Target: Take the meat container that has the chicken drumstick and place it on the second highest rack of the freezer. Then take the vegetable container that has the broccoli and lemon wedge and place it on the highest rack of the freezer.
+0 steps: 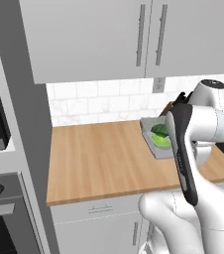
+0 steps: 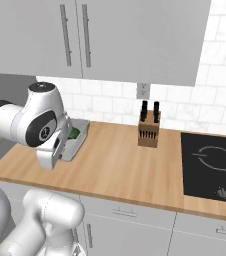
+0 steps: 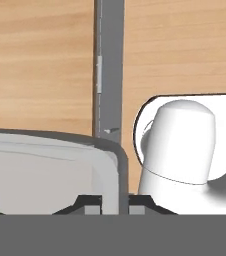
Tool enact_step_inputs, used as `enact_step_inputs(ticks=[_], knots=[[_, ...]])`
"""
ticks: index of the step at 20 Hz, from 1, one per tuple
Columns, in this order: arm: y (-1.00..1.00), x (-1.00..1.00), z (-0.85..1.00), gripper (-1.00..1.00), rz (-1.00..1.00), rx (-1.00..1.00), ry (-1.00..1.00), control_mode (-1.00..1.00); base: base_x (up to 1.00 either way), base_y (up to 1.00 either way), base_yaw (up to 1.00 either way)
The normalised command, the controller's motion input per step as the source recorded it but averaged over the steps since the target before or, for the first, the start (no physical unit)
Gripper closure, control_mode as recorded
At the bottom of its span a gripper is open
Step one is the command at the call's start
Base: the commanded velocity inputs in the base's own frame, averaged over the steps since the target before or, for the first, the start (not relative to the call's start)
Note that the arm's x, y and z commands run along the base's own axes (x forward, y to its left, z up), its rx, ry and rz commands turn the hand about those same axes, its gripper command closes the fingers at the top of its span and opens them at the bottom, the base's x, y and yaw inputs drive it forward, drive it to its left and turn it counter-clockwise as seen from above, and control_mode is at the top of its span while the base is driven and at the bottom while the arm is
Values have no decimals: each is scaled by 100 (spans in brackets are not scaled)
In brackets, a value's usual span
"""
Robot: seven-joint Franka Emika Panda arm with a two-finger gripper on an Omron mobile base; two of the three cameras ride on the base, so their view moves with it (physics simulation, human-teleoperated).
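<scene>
White wall cabinets [image 2: 110, 35], tiled backsplash [image 2: 205, 107], wooden counter [image 2: 120, 170], black cooktop [image 2: 212, 167].

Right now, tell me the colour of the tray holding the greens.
Grey, the tray has a light grey inside; the left base view shows it best.

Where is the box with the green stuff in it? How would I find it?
Look at the long wooden counter under the white wall cabinets. The grey container is by the robot's arm, well left of the knife block and the black cooktop. Nothing else there is a shallow grey tray with dark green broccoli and a lighter lemon wedge inside.
</scene>
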Motion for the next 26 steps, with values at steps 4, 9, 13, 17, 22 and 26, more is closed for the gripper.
enact_step_inputs(ticks=[4, 9, 13, 17, 22, 26], knots=[[0, -8, 0, 100, 1, 0, 0, 100, -56, -28, 9], [0, 0, 0, 100, 0, 0, 0, 100, -90, -71, 36], [0, 0, 0, 100, 0, 0, 0, 100, -41, -34, 66], [0, 0, 0, 100, 0, 0, 0, 100, -14, -7, 87], [0, 0, 0, 100, 0, 0, 0, 100, -6, 0, 99], [0, 0, 0, 100, 0, 0, 0, 100, -1, 0, 99]])
